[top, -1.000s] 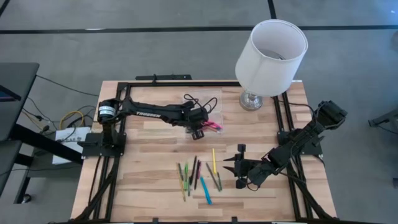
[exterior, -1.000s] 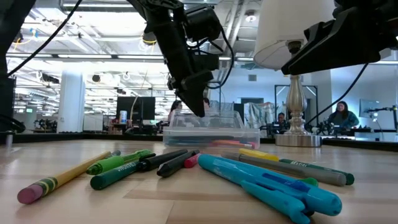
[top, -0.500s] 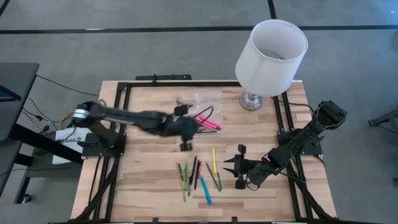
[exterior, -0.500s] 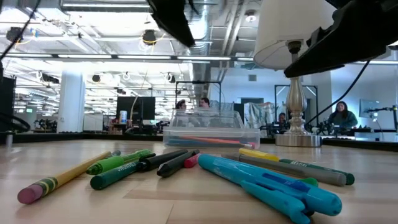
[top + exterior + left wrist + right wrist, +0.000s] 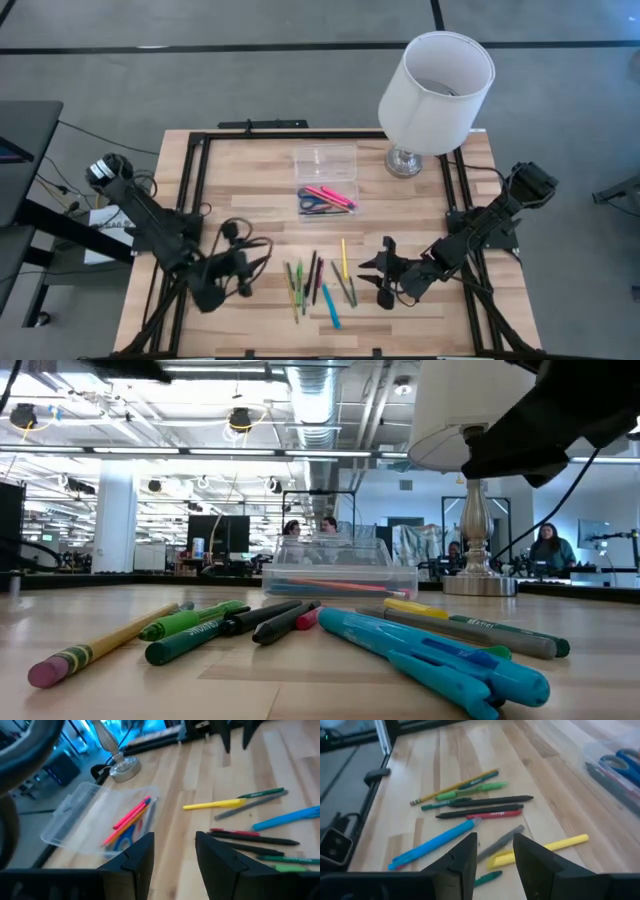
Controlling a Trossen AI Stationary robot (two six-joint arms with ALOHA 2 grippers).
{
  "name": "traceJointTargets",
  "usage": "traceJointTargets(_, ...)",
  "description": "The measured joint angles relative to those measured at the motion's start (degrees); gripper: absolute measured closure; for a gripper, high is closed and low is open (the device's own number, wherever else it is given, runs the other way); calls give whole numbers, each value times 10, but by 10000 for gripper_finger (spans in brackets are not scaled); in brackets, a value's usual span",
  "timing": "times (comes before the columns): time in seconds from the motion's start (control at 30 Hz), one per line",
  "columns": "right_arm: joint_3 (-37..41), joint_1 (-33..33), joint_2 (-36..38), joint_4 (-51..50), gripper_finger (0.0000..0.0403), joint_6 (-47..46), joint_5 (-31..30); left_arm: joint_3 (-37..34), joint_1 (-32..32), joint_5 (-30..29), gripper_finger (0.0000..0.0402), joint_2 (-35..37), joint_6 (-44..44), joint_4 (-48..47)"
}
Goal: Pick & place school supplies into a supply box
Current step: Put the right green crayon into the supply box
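Even, bright overhead light from ceiling strip lamps [image 5: 150,452] gives only soft shadows on the table [image 5: 250,225], while the left wrist view is blurred throughout and the low view's nearest pens [image 5: 430,650] look soft.

The wooden table [image 5: 240,215] carries loose pens [image 5: 318,280], a clear box [image 5: 326,180] and a lamp [image 5: 436,95].

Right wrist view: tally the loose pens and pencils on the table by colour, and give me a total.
Yellow pencil: 1
Yellow marker: 1
Green pens: at least 3; they overlap, so one more may be hidden
Black pens: 2
Red pen: 1
Blue pen: 1
Grey pen: 1
Total: at least 10
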State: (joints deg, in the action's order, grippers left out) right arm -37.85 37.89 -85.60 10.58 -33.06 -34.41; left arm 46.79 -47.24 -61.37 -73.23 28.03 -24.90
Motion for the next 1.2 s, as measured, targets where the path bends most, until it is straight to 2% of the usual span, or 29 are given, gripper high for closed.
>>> traceJointTargets(0.1, 0, -6, 0, 5, 281, -43, 0, -82, -47, -45, 262, -6, 13, 122)
traceJointTargets(0.17, 0, -6, 0, 13, 281, -60, 0, -125, -64, -64, 262, -18, -9, 214)
traceJointTargets(0.33, -5, -5, 0, 49, 281, -61, -1, -179, -91, -79, 262, -42, -81, 351)
traceJointTargets(0.43, -17, -5, -13, 50, 281, -56, -2, -177, -98, -98, 262, -46, -113, 364)
traceJointTargets(0.6, -46, -9, -71, 39, 281, -74, 20, -167, -105, -95, 262, -45, -123, 366)
traceJointTargets(0.73, -95, -13, -122, -45, 281, -116, 39, -167, -105, -96, 262, -46, -122, 366)
traceJointTargets(0.97, -190, -16, -167, -239, 281, -207, 45, -167, -105, -93, 262, -46, -120, 364)
traceJointTargets(1.07, -216, -17, -181, -289, 281, -240, 55, -167, -105, -91, 262, -46, -120, 364)
traceJointTargets(1.2, -227, -25, -204, -297, 281, -255, 88, -166, -105, -86, 262, -46, -118, 364)
